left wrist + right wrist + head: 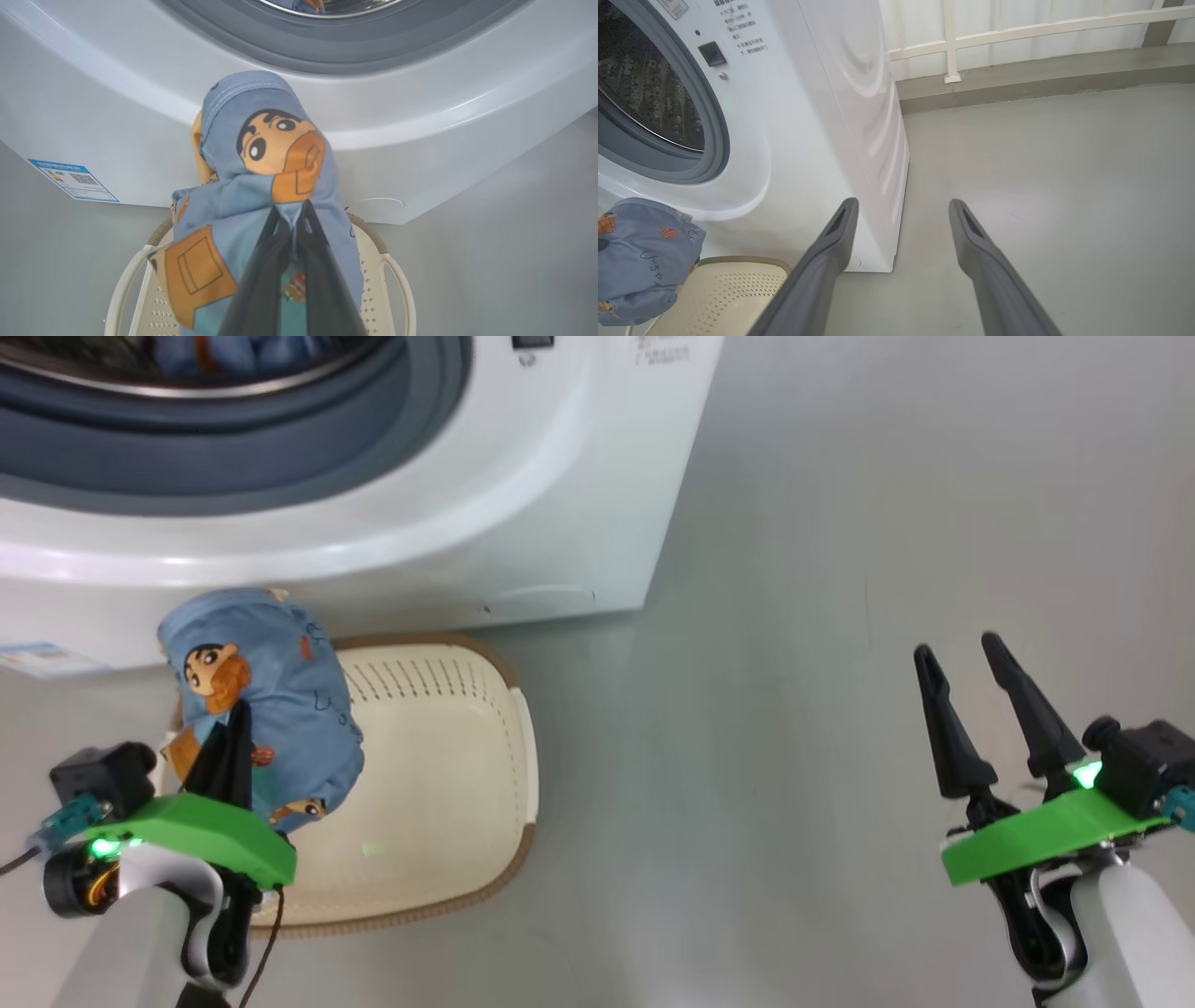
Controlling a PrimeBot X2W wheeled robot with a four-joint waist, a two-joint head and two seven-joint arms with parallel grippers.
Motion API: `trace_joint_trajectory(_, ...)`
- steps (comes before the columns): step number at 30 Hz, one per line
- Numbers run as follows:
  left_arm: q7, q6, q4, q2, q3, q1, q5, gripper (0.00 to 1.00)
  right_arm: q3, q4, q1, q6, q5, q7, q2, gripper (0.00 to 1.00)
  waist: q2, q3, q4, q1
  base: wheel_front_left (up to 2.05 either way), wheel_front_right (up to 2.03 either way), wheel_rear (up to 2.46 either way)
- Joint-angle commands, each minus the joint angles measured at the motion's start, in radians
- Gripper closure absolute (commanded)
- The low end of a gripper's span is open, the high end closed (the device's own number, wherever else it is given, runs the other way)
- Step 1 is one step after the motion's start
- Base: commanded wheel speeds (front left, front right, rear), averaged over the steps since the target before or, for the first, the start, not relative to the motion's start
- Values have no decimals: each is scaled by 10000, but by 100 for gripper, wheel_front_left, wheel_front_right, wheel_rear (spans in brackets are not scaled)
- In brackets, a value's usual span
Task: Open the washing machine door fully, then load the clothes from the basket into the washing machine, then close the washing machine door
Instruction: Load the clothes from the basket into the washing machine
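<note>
Carrying a blue cartoon-print garment (289,709) up from the perforated basket (439,756) toward the drum (644,84) of the washing machine (523,523).

Left gripper (239,709) clenched on a fold near the middle of the cloth, with the bulk bunched around and just beyond the tips and a looser tail hanging back along the fingers (322,280). Basket directly beneath the left jaws. Grey-blue door seal (355,51) above and ahead of them, well apart from the cloth.

Right gripper (957,649) released, jaws spread wide and grasping nothing, above bare floor (794,709) off to the side of the machine.

For a clean step:
- Raise before advancing, to lift the hanging tail over the white lower front panel (420,140) and the lip of the seal.
- Carry the tips past the seal and into the drum before letting go.
- Hold the pinch firm until then, given only a small fold between the jaws.

Long axis of the garment judged to run roughly along the fingers. Rounded, bunched end pointing ahead of the tips toward the machine front; orange-patched end trailing back toward the wrist.
</note>
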Motion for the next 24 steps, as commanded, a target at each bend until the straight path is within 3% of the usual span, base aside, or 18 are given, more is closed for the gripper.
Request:
trace_joint_trajectory(1, -65, -23, -280, 325, 409, 156, 137, 100, 159, -180, 284, 16, 84, -49, -124, 0, 0, -737, 228, 0, 0, 0, 0)
trace_joint_trajectory(15, -65, -23, -3438, -54, 1920, 2211, 1956, 100, -109, -240, 1434, 16, 225, -49, -331, 0, 0, -1935, 404, 0, 0, 0, 0)
trace_joint_trajectory(24, -65, -23, -5166, -631, 2798, 3660, 3024, 100, -348, -266, 1924, 16, 266, -49, -310, 0, 0, -2384, 416, 0, 0, 0, 0)
